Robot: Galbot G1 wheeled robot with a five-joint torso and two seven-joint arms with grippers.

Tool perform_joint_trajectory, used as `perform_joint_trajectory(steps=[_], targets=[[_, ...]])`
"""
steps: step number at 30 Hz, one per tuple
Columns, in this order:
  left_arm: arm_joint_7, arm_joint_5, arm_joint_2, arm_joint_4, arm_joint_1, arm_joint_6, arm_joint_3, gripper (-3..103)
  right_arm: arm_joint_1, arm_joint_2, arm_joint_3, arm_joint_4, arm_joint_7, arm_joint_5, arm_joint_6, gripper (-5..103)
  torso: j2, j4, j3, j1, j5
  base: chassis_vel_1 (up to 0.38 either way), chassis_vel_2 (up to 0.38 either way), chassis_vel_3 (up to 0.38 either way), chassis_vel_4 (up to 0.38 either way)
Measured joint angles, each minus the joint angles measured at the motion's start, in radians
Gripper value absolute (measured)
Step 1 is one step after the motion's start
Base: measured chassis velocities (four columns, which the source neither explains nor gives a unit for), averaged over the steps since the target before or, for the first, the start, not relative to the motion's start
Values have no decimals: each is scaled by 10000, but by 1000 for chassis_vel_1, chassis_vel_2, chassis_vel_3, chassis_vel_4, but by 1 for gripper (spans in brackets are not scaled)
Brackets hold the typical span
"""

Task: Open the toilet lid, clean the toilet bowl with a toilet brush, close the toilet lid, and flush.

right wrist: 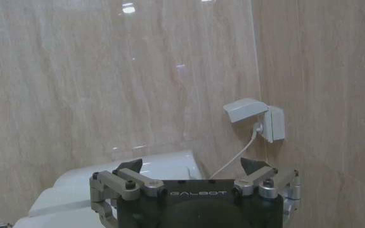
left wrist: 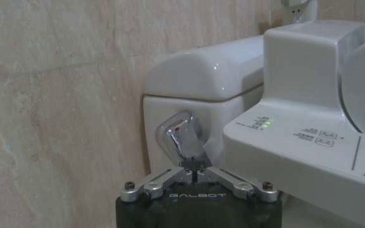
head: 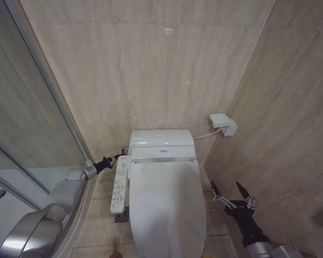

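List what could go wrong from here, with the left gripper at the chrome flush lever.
1. The left gripper touches only the tip of the flush lever; it could slip off the glossy chrome during a push.
2. The left arm reaches past the bidet control panel; it might brush a button by accident.
3. The right gripper hangs open beside the closed toilet lid, close to the side wall; a base move could knock it.
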Motion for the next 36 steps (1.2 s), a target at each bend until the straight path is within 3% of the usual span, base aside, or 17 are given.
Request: perform_joint_trajectory(steps=[6,8,9,12,13,16,18,19,20,22,24,25,28,29,33,34,36], targets=[[-412,-100,-85,-91,118,-30,-371,0,0,0,0,0,0,0,0,100,0,3,0,0,0,0,0,0,0],[-1447,-735,-80,-954,584,-64,-689,0,0,0,0,0,0,0,0,100,0,-3,0,0,-1,0,0,0,0],[-1447,-735,-80,-954,584,-64,-689,0,0,0,0,0,0,0,0,100,0,-3,0,0,-1,0,0,0,0],[-2619,-1493,-57,-1796,1047,-535,-1087,0,0,0,0,0,-1,0,0,100,0,0,0,0,-4,0,0,0,0],[-2619,-1493,-57,-1796,1047,-535,-1087,0,0,0,0,0,-1,0,0,100,0,0,0,0,-4,0,0,0,0],[-3890,-2213,84,-2935,1484,-624,-1142,0,0,1,0,0,0,0,0,100,0,-1,-1,0,1,0,0,0,0],[-4200,-2349,110,-3256,1611,-551,-1133,0,0,0,0,0,0,0,0,100,0,2,-1,0,0,0,0,0,0],[-4562,-2501,132,-3621,1763,-421,-1119,0,0,0,0,0,0,0,0,100,0,4,-1,0,1,0,0,0,0],[-5398,-2952,183,-4453,2124,41,-1032,0,0,1,0,0,0,0,0,100,0,2,-1,0,-1,0,0,0,0],[-5764,-3175,208,-4785,2275,258,-968,0,0,0,0,0,0,0,0,100,0,0,-1,0,-1,0,0,0,0],[-7085,-3645,318,-5751,2742,988,-806,0,0,1,0,0,-1,0,0,100,0,-1,-1,0,0,0,0,0,0],[-7085,-3645,318,-5751,2742,988,-806,0,0,1,0,0,-1,0,0,100,0,-1,-1,0,0,0,0,0,0],[-8542,-3851,521,-7059,3351,1995,-674,0,0,0,0,0,0,0,0,100,0,0,-2,0,0,0,0,0,0],[-8542,-3851,521,-7059,3351,1995,-674,0,0,0,0,0,0,0,0,100,0,0,-2,0,0,0,0,0,0],[-10966,-4329,922,-9318,4351,3617,-633,0,0,1,0,0,1,-1,0,100,0,-5,-2,0,-1,0,0,0,0],[-10966,-4329,922,-9318,4351,3617,-633,0,0,1,0,0,1,-1,0,100,0,-5,-2,0,-1,0,0,0,0],[-12033,-4676,1373,-10642,5092,4431,-859,0,0,1,0,0,0,0,1,100,0,-1,-2,-1,1,0,0,0,0]])
